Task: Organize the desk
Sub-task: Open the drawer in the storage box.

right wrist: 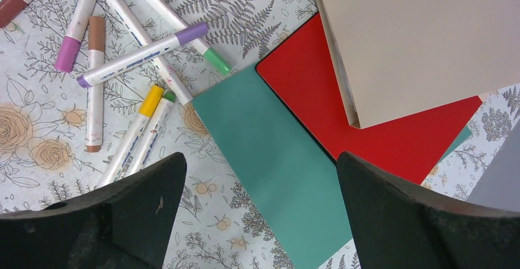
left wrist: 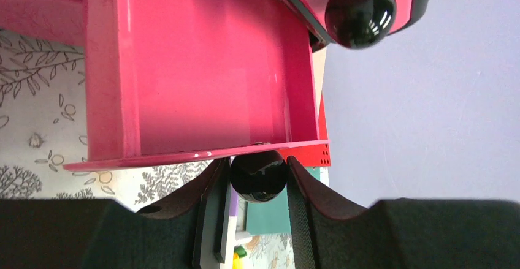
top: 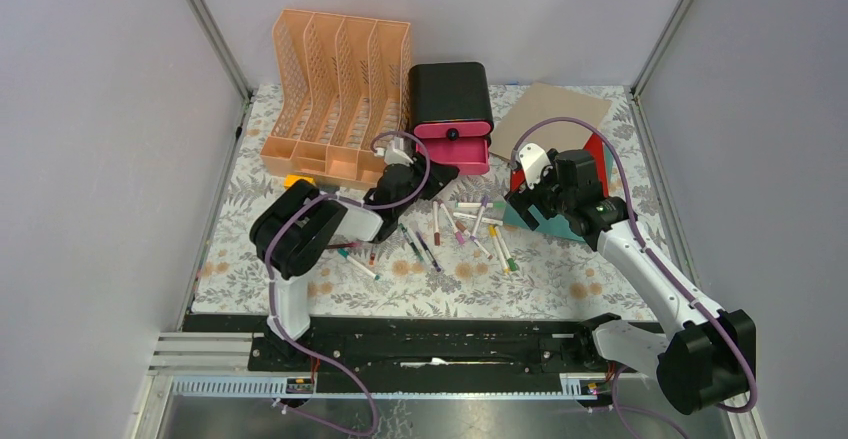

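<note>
- The tabletop (top: 560, 269), covered in a cloth of grey ferns and tan flowers, lies under the drawer box (top: 449, 94) and spreads out in front of it and to both sides.
- The drawer box is black with pink fronts. Its lower drawer (left wrist: 202, 67) stands out from the box toward the arms.
- The left end effector (left wrist: 258, 170) is at the front of that drawer. It is narrowed onto the round black knob (left wrist: 258, 182) there, with one of its fingers (left wrist: 302, 189) against each side of the knob.
- A second black knob (left wrist: 360, 11) sits on the front above the open drawer.
- An orange file rack (top: 340, 79) stands just to the left of the drawer box, almost touching it.
- Loose markers (right wrist: 141, 54) with caps of many colours lie scattered on the cloth in front of the drawer box, some crossing one another.
- To the right of the drawer box lies a stack of flat sheets: a tan folder (right wrist: 423, 42) on top of a red sheet (right wrist: 343, 97), and a teal sheet (right wrist: 276, 159) just beside the red one, nearest the markers.
- The right end effector (right wrist: 257, 165) is right of and in front of the drawer box, above the teal sheet. Its jaws are spread wide and grip nothing.
- The right end effector does not touch the teal sheet.
</note>
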Action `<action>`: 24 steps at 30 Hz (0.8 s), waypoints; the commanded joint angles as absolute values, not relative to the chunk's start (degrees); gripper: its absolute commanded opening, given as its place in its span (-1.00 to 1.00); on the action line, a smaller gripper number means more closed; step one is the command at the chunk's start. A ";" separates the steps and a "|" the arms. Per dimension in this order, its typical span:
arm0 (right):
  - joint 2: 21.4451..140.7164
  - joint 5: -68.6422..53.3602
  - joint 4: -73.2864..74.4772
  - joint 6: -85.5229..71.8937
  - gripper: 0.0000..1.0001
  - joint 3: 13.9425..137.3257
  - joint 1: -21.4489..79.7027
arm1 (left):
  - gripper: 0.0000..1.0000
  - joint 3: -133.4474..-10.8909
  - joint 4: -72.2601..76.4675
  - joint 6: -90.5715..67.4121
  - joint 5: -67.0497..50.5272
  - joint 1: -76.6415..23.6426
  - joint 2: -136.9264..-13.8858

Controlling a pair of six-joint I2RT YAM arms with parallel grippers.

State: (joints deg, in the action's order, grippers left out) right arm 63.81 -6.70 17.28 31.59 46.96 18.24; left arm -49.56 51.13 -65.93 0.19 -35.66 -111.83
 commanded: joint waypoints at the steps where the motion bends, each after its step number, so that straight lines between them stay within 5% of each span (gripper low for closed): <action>1: 63.47 -7.46 16.08 31.13 0.99 47.02 17.98 | -0.65 -46.99 54.03 -64.23 1.33 -35.75 -108.53; 8: 63.45 -7.64 16.23 31.20 0.99 46.91 18.02 | 0.44 -46.74 53.21 -62.00 -1.15 -35.51 -106.76; 15: 63.37 -8.32 16.57 31.60 0.99 46.95 18.00 | 0.96 -43.70 48.14 -53.35 -3.89 -35.64 -98.86; 24: 62.85 -9.27 17.10 32.36 0.99 46.77 17.93 | 0.97 -40.52 31.42 -35.97 -1.07 -35.85 -84.06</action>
